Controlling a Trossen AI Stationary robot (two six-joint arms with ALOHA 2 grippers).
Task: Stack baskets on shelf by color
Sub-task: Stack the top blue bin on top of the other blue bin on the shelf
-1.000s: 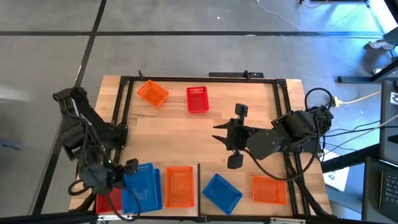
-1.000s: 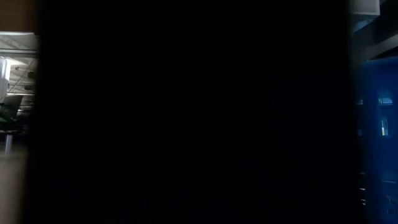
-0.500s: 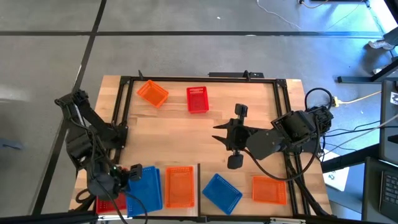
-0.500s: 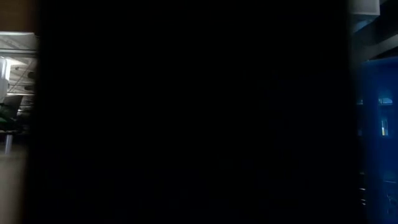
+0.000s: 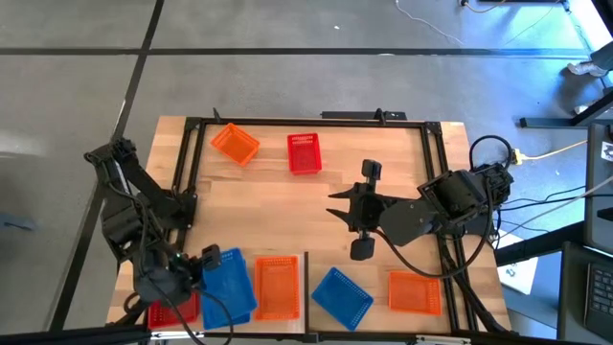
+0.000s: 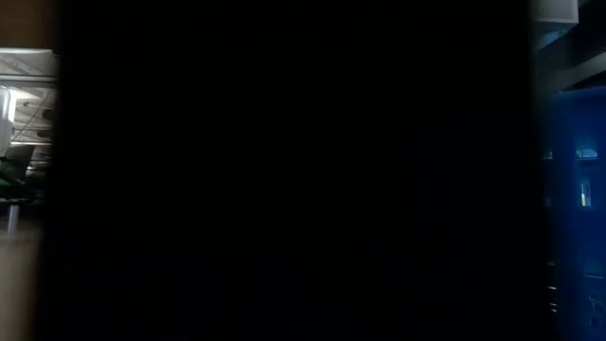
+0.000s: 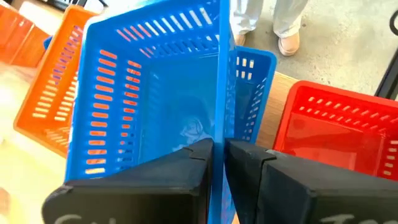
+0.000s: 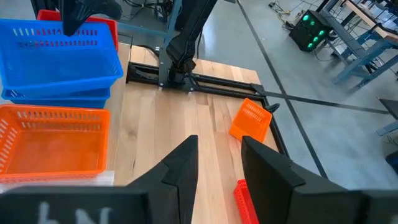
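My left gripper has swung the blue basket askew onto the lower blue one; fingers still pinch its wall, just loosening. Blue stack nearly done.

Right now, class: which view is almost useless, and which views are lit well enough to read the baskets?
Low view: nearly all black, blocked up close, only slivers of room at both edges. High view: evenly lit, baskets plain. Left wrist view: bright, the blue basket large between orange and red ones. Right wrist view: clear daylight on the orange basket.
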